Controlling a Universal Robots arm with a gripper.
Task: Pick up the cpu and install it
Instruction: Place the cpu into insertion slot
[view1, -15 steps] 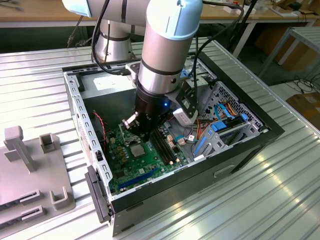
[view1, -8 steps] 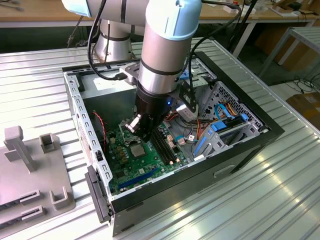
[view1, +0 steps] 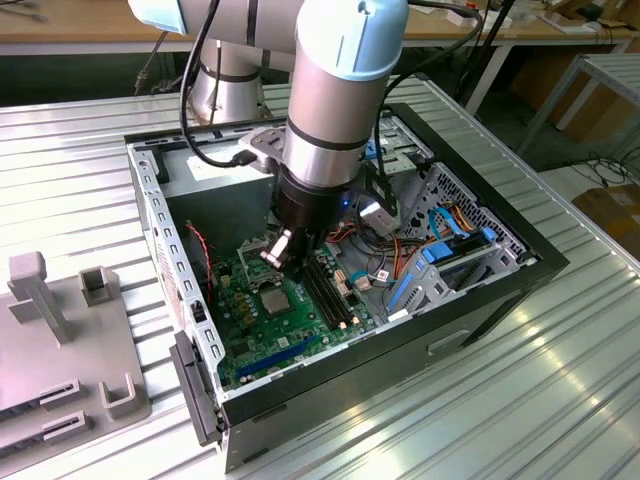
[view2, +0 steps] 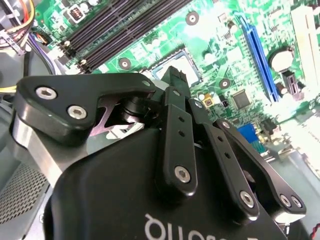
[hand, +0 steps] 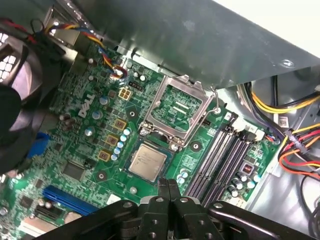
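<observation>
Robotics lab or workshop, by the look of it: ribbed metal table (view1: 560, 380) carrying an opened computer case (view1: 480, 310), robot arm (view1: 335, 90) standing at its back, grey plastic holders (view1: 60, 330) beside, wooden workbenches (view1: 90, 25) along the far side, cardboard boxes (view1: 610, 215) and loose cables (view1: 605, 165) on the floor

Open computer case (view1: 400, 350) on ribbed table (view1: 560, 400); grey fixture (view1: 40, 360) beside; memory slots (hand: 220, 155) inside

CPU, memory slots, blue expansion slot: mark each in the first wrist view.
cpu (hand: 148, 162), first wrist view, middle of its metal top.
memory slots (hand: 216, 159), first wrist view, midway along the black slots.
blue expansion slot (hand: 70, 198), first wrist view, mid-length.
</observation>
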